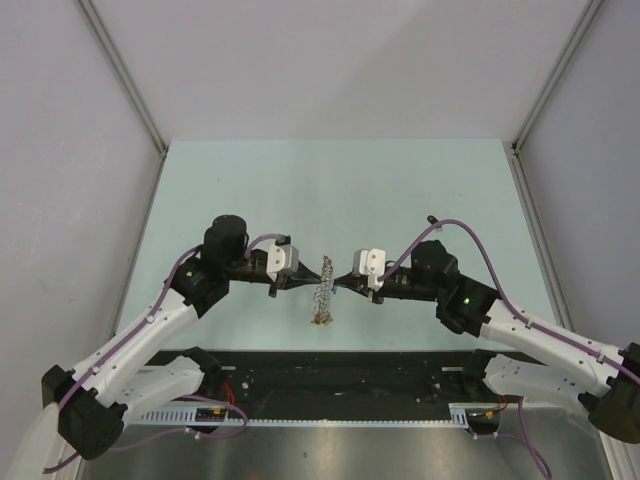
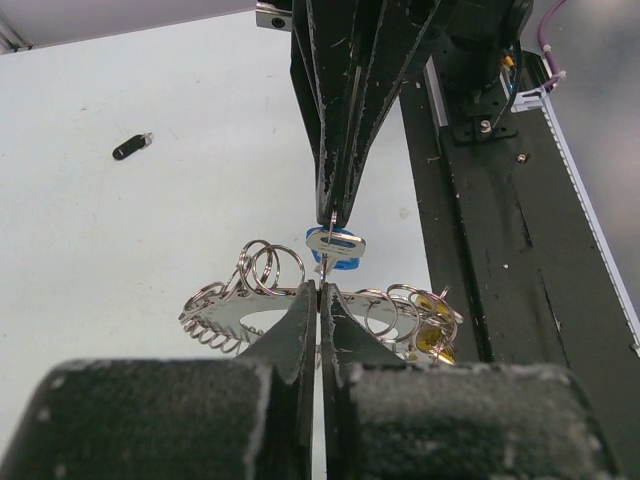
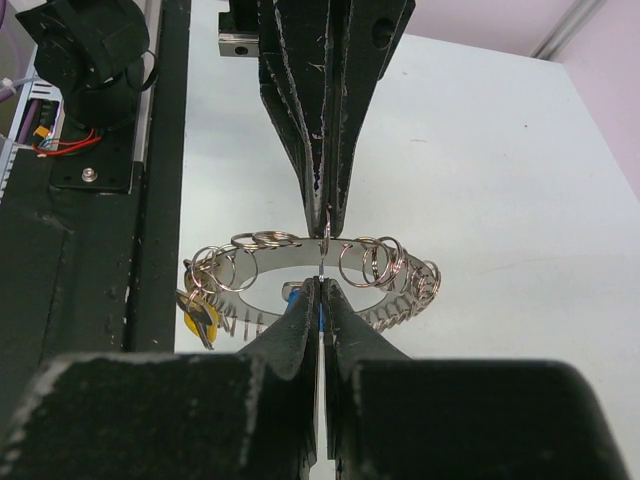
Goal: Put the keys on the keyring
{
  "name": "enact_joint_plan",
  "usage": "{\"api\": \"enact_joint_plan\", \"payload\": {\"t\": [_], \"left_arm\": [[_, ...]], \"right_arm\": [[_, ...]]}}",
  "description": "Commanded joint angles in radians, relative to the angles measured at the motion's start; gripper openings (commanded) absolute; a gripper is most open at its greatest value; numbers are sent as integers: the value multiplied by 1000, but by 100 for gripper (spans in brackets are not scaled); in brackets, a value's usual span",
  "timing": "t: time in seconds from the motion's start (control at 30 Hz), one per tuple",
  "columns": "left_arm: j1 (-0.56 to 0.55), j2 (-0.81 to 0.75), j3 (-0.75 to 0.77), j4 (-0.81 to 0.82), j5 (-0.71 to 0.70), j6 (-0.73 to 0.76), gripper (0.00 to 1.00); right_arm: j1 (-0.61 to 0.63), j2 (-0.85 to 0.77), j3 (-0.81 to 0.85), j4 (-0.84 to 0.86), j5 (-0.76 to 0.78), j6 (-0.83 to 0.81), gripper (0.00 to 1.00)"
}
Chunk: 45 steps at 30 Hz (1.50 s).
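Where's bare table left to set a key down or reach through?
Bare: the table from the back wall up to the arms, except by the black key. Crowded: the centre, where left claw on the keyring meets right claw holding the blue key; arms flank it.

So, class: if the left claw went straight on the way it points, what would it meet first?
The left claw already pinches the keyring; just beyond, the blue key held in the right claw looks first in line, though depth is unclear.

White-shelled arms (image 1: 150,335) with black joints (image 1: 225,240), purple cables (image 1: 450,221), red wires and scuffed black fingers (image 2: 290,340).
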Motion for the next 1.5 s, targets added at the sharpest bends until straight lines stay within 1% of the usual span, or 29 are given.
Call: {"api": "enact_joint_plan", "payload": {"t": [0.0,0.73,1.47], "left_arm": [[-9,-3,56,9,3,38,0],[-9,-4,59,5,15,40,0],[-11,1,59,5,17,40,0]], "right_arm": [[8,0,5,46,15,-11,0],[9,19,5,59,26,-6,0],[9,23,5,78,-3,6,0]]}}
